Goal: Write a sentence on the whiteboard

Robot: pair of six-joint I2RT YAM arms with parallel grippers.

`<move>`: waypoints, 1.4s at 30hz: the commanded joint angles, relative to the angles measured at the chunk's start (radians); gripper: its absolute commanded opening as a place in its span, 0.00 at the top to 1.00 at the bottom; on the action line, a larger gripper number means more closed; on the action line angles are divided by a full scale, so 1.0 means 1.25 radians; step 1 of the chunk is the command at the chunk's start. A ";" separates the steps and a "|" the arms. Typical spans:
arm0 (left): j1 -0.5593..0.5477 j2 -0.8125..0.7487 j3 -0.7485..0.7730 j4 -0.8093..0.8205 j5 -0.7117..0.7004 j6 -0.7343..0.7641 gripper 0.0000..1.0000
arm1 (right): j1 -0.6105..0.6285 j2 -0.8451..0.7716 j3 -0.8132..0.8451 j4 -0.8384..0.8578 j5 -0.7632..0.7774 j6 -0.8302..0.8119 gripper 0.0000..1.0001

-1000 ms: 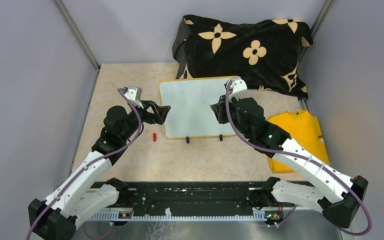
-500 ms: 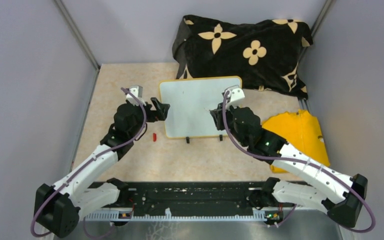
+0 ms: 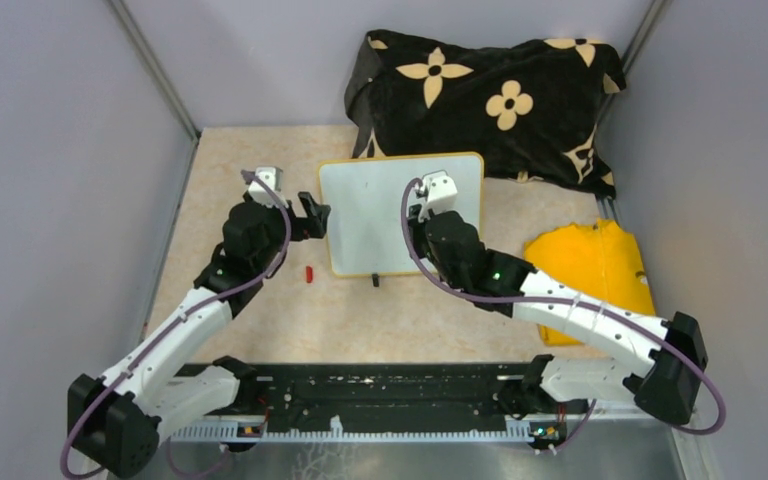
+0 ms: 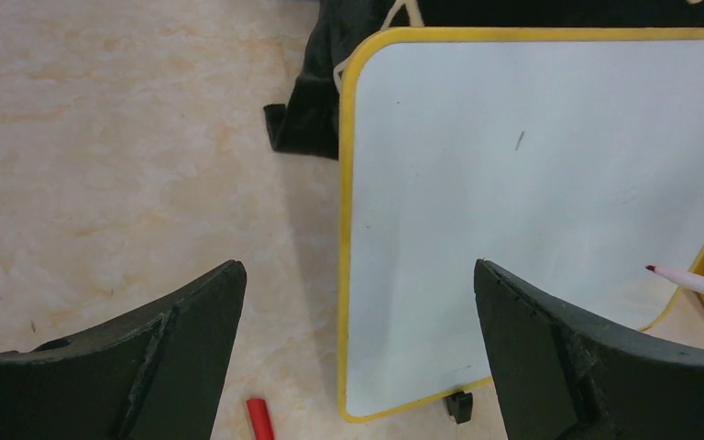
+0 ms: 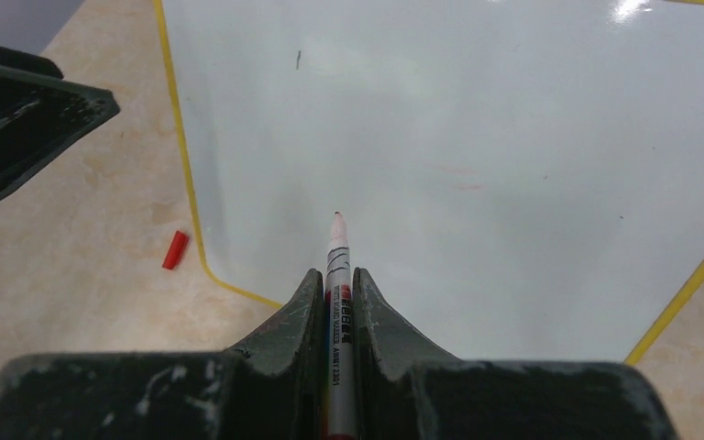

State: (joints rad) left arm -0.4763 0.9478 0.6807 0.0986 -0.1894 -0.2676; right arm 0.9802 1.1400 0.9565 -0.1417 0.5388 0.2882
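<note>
Quick status from my side: basically at the starting line. The whiteboard (image 3: 380, 210) lies flat on the surface at about 12 o'clock from my bases. Its far edge sits right by the black flower cloth (image 3: 490, 90), and a yellow cloth (image 3: 600, 265) lies off at its 3 o'clock.

My right gripper (image 5: 336, 280) has its jaws clamped tight on a marker (image 5: 337, 261), with the red tip poking out ahead over the board's near-left part. The tip isn't touching the board; it's well above it.

My left gripper (image 4: 357, 275) has its jaws spread wide and holds nothing. It hangs over the board's 9 o'clock edge, one jaw over bare surface and the other over the board.

What looks done: the marker is uncapped, and the little red cap (image 3: 309, 273) lies on the surface just off the board's 7 o'clock corner.

What's left: pretty much everything. There's no sentence on the board that I can see. It's blank white apart from one tiny dark tick (image 5: 298, 60) up toward 11 o'clock and a couple of faint smudges. So every word is yet to be written, and probably the cap goes back on after that.
</note>
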 commanded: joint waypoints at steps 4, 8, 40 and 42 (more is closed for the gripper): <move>0.149 0.048 0.024 -0.013 0.271 -0.090 0.01 | 0.009 -0.068 -0.029 0.107 -0.135 -0.043 1.00; 0.193 0.058 -0.015 0.074 0.457 -0.134 0.01 | 0.009 -0.101 -0.060 0.130 -0.147 -0.051 1.00; 0.298 0.127 0.119 -0.063 0.392 -0.174 0.01 | 0.009 -0.207 -0.148 0.176 -0.156 -0.044 1.00; 0.294 0.085 0.092 -0.061 0.270 -0.242 0.01 | 0.009 -0.216 -0.152 0.181 -0.157 -0.043 1.00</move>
State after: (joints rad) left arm -0.1066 1.1496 0.8032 0.0727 0.4332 -0.4683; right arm 0.9817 0.9119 0.7689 0.0170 0.3431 0.2379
